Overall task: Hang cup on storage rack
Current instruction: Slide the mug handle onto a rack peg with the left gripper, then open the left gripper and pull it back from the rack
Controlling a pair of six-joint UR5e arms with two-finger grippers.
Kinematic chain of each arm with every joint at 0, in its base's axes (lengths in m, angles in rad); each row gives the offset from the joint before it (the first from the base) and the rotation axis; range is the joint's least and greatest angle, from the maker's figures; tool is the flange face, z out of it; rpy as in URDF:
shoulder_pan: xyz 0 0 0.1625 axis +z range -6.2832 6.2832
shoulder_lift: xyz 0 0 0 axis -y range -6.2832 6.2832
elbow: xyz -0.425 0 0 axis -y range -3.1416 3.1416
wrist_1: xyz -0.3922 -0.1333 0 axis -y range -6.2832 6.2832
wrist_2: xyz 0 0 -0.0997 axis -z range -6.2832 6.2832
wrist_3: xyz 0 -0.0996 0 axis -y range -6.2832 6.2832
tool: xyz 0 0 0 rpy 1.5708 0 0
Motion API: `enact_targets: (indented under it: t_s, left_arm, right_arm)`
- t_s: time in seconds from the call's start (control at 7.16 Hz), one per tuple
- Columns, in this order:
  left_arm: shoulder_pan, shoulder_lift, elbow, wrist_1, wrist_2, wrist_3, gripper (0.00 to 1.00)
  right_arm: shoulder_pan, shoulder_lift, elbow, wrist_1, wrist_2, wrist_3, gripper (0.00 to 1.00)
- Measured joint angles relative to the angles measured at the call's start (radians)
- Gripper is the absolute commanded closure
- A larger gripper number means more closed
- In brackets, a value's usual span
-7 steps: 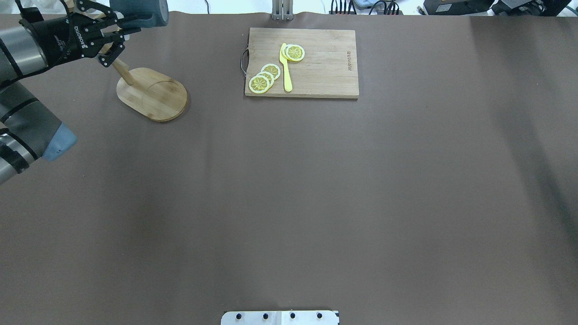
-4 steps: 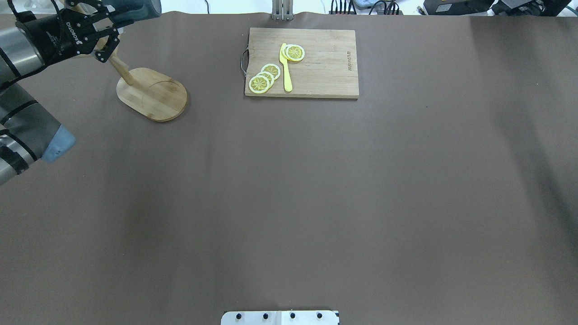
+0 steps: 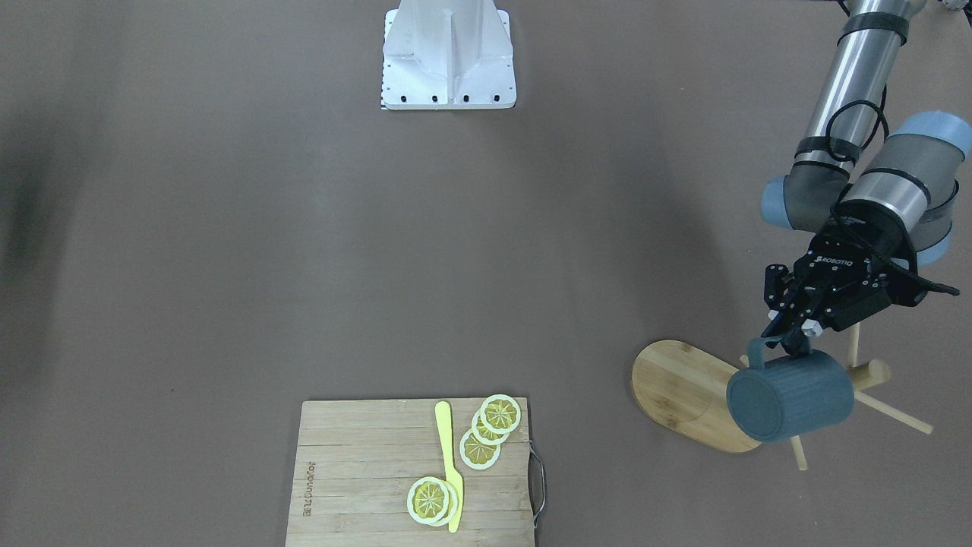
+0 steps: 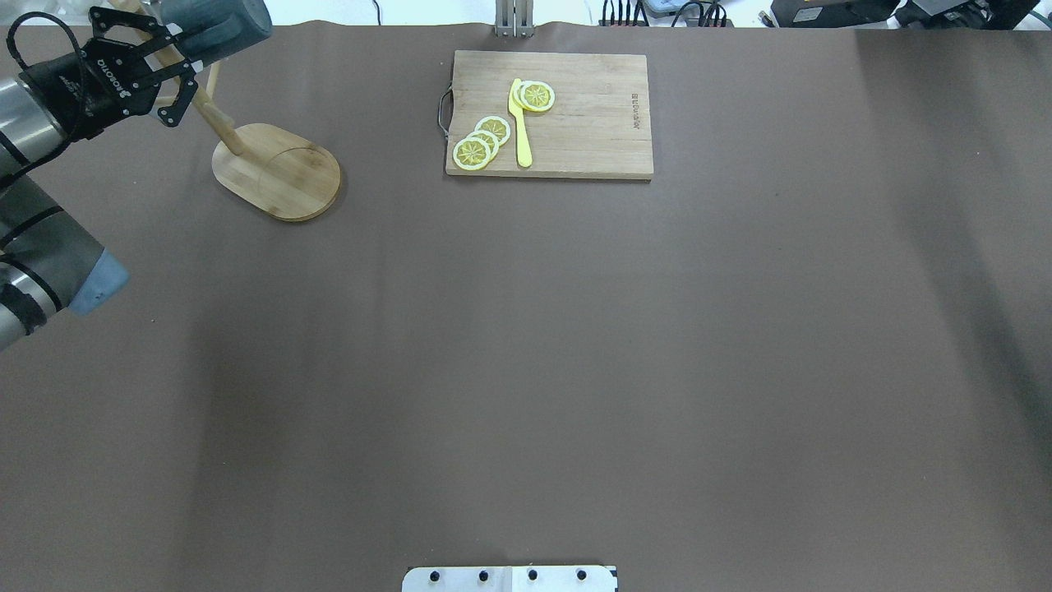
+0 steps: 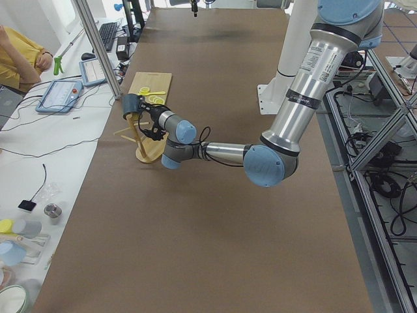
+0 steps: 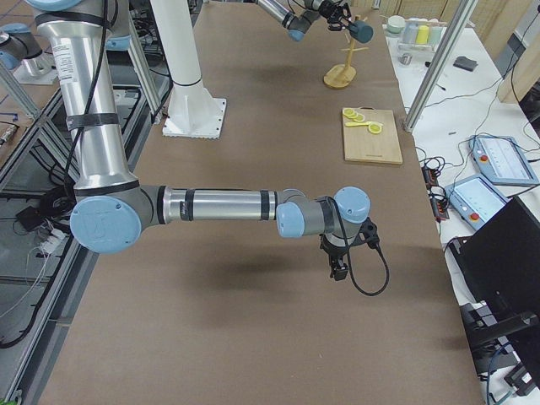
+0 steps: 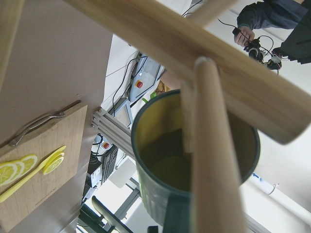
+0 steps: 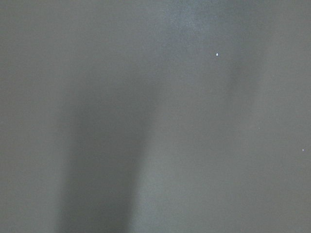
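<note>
Left end effector [image 3: 790, 342] clamping ribbed teal cup [image 3: 797, 395] by loop handle, cup tilting sideways against bamboo rack [image 3: 676, 380] pegs. Right end effector [image 6: 337, 266]: empty, hovering over bare table; can't tell whether open or closed.

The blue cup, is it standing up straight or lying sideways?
Sideways. The cup hangs in the air from the left gripper, its flat bottom facing the front camera, close by the rack.

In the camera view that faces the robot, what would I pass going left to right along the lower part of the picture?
First the cutting board → storage rack base → cup. The knife and lemon slices lie on the board and the left gripper sits over the cup, so I skip them.
</note>
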Motion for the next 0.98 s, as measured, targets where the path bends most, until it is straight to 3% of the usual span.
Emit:
enact_targets:
  t_s: [0.14,0.28,0.42,0.7,0.98]
  left_arm:
    - [0.004,0.01,0.004,-0.021,0.001,-0.02,1.0]
    - [0.009,0.017,0.008,-0.031,0.001,-0.029,0.69]
    - [0.013,0.021,0.012,-0.035,0.002,-0.029,0.45]
    - [0.016,0.033,0.013,-0.04,0.001,-0.025,0.18]
    - [0.017,0.054,-0.006,-0.044,-0.006,-0.011,0.17]
  right_arm:
    - [0.0,-0.001,0.006,0.0,0.003,0.001,0.0]
    - [0.0,-0.002,0.01,-0.001,0.003,0.002,0.0]
    - [0.0,-0.002,0.012,-0.001,0.004,0.002,0.0]
    - [0.0,-0.002,0.016,-0.001,0.004,0.003,0.0]
    - [0.0,-0.002,0.019,-0.002,0.004,0.003,0.0]
